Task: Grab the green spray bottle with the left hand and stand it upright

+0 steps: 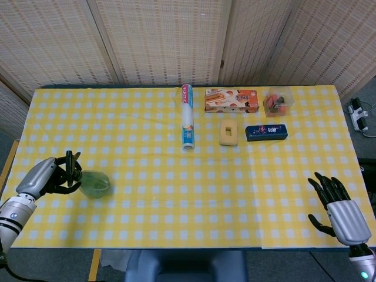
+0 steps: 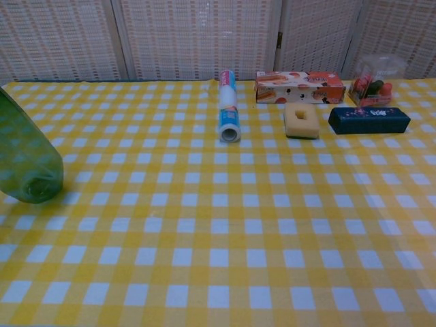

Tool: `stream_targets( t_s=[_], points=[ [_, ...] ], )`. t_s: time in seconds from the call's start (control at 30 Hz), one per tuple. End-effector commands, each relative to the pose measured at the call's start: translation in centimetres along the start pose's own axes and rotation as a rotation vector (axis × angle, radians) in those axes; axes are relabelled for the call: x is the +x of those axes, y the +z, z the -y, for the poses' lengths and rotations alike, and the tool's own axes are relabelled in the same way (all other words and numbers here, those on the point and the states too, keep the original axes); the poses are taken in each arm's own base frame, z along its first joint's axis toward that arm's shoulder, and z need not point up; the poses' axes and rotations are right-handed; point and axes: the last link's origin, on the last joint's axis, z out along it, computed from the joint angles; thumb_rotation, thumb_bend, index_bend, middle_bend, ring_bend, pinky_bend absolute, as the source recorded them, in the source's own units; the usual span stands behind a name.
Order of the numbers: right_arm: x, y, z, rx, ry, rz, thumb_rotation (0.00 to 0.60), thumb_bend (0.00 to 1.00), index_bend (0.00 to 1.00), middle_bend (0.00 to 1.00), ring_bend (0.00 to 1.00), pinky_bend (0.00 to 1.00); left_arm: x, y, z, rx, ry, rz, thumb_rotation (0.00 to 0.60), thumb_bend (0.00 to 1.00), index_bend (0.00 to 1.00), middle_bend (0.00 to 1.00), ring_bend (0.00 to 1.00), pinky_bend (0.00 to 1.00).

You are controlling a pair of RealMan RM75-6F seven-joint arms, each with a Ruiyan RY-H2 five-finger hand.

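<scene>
Running off the chest view's edge at nine o'clock: translucent green plastic spray bottle [image 2: 27,163], its top hidden. Missing there too: both hands, beyond frame.

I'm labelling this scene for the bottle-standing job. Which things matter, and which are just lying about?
In the job:
translucent green plastic spray bottle
left hand, gripping its black top

Lying about:
blue-and-white roll
orange snack box
yellow sponge
dark blue box
clear container
right hand, holding nothing
</scene>
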Motion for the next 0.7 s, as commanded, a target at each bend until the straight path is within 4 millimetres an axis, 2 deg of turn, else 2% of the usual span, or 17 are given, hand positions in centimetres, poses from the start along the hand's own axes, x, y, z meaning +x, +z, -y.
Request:
stream_targets(
  t_s=[0.03, 0.7],
  points=[
    [0.0, 0.1, 0.0, -0.001, 0.000, 0.001, 0.600, 0.33, 0.00, 0.00, 0.00, 0.00, 1.1, 0.6, -0.4, 0.021, -0.027, 0.018, 0.600, 0.65, 0.74, 1.00, 1.00, 1.00],
    [-0.6, 0.1, 0.3, -0.002, -0.015, 0.025, 0.600, 0.33, 0.00, 0.00, 0.00, 0.00, 1.4, 2.2, 1.1, 0.054, -0.066, 0.061, 0.600, 0.67, 0.74, 1.00, 1.00, 1.00]
  ],
)
